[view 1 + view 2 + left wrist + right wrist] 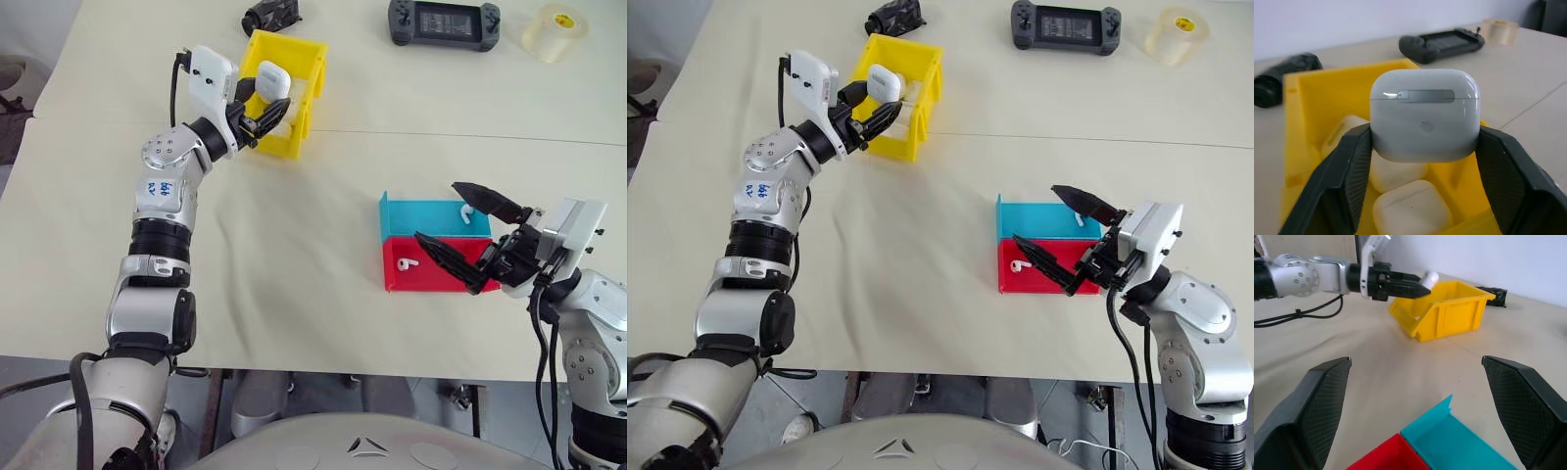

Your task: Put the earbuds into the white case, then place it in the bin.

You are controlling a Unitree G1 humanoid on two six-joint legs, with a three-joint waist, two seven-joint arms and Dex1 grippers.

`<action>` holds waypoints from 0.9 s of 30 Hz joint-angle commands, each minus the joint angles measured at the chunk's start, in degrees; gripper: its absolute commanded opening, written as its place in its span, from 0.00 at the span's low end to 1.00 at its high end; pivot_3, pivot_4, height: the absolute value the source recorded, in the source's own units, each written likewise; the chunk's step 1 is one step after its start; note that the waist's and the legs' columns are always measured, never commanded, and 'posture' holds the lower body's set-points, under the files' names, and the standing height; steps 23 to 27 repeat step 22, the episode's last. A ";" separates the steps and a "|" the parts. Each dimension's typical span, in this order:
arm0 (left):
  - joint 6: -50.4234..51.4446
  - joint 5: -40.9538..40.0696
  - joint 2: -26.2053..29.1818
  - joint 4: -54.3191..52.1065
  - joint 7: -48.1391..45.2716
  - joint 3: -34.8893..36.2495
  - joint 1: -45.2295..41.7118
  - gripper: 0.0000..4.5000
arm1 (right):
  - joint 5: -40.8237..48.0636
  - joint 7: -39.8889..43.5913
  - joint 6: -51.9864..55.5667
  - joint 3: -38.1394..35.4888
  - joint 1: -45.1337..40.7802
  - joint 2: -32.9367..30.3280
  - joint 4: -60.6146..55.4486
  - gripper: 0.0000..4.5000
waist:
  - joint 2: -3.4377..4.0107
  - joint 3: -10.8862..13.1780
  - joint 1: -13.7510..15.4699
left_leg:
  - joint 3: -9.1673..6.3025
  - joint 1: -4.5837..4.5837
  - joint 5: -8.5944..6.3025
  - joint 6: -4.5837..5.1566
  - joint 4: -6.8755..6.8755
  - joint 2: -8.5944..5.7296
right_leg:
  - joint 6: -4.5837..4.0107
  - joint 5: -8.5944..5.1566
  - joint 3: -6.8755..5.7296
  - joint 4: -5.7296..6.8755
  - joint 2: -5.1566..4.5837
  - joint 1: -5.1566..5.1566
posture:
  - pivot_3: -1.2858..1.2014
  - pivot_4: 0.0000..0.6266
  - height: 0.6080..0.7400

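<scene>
My left gripper point(265, 110) is shut on the white case point(1425, 115), lid closed, held between both black fingers point(1347, 171) just above the open top of the yellow bin point(294, 137). Inside the bin lie other pale cases point(1410, 208). One earbud point(407, 262) lies in the red tray point(436, 279), and another earbud point(468, 212) lies in the blue tray point(421, 213). My right gripper point(438, 211) stands wide open over the right side of these two trays, holding nothing.
A black game controller point(443, 22), a translucent tape roll point(554, 31) and a black object point(272, 14) lie along the far side of the table. The table's near edge runs just in front of the trays.
</scene>
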 commanded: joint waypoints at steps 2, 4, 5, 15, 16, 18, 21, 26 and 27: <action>-0.48 -1.53 1.88 -2.77 -5.61 0.46 -0.05 0.99 | 0.38 -0.31 -1.69 -0.41 0.76 0.13 -2.18 1.00 | 0.00 0.00 -0.01 | 0.01 0.00 0.00 0.00 0.01 0.04 | 0.00 0.00 0.00 0.00 0.03 0.00 | 0.52 0.24 1.00; 2.13 -2.97 4.26 -10.11 -10.62 -0.25 3.96 0.99 | 0.16 0.08 -1.98 -0.60 1.10 -0.12 -1.57 1.00 | 0.00 0.00 -0.05 | 0.01 0.00 0.00 0.00 0.03 0.04 | 0.00 0.00 0.01 0.02 0.02 0.00 | 0.52 0.24 1.00; 1.60 -1.81 6.37 -14.23 -11.85 -1.06 6.88 0.99 | 0.15 0.49 -2.02 -0.76 1.26 -0.40 -1.12 1.00 | 0.01 -0.01 -0.28 | 0.02 0.01 0.00 0.00 0.02 0.04 | 0.00 0.00 0.03 0.02 0.01 0.00 | 0.52 0.24 1.00; 4.16 -9.98 19.97 -38.27 -23.63 4.92 29.93 0.99 | -1.65 11.64 -7.17 -2.72 2.14 -6.76 8.41 1.00 | 0.02 -0.01 -0.04 | -0.15 0.04 -0.03 0.03 0.04 0.03 | -0.01 0.00 0.56 -0.07 -0.20 0.11 | 0.52 0.24 1.00; 4.24 -11.32 21.15 -40.42 -25.17 5.90 32.81 0.99 | -1.79 13.52 -8.10 -2.93 1.94 -7.73 10.22 1.00 | 0.02 -0.01 -0.07 | -0.16 0.05 -0.04 0.04 0.03 0.03 | -0.01 0.00 0.56 -0.07 -0.23 0.10 | 0.52 0.24 1.00; 3.85 -12.13 22.91 -42.92 -26.94 6.65 36.66 0.99 | -2.14 16.45 -10.04 -3.09 1.20 -8.97 13.18 1.00 | 0.03 0.00 -0.14 | -0.16 0.03 -0.06 0.04 -0.02 0.08 | -0.01 0.00 0.57 -0.20 -0.26 0.11 | 0.52 0.24 1.00; 1.79 -10.14 22.56 -43.31 -24.24 6.61 38.13 0.99 | -2.02 17.57 -11.64 -3.49 -0.92 -9.05 16.77 1.00 | 0.04 0.00 0.23 | -0.22 0.05 -0.05 0.03 0.02 0.12 | -0.02 0.00 0.52 -0.37 -0.27 0.22 | 0.52 0.24 1.00; 1.76 -9.64 22.25 -43.54 -23.36 6.16 37.90 0.99 | -2.00 18.04 -12.05 -3.74 -1.59 -9.18 18.04 1.00 | 0.04 0.00 0.23 | -0.23 0.05 -0.05 0.03 0.05 0.11 | -0.02 0.00 0.52 -0.45 -0.28 0.23 | 0.52 0.24 1.00; 1.76 -9.64 22.25 -43.54 -23.36 6.16 37.90 0.99 | -2.00 18.04 -12.05 -3.74 -1.59 -9.18 18.04 1.00 | 0.04 0.00 0.23 | -0.23 0.05 -0.05 0.03 0.05 0.11 | -0.02 0.00 0.52 -0.45 -0.28 0.23 | 0.52 0.24 1.00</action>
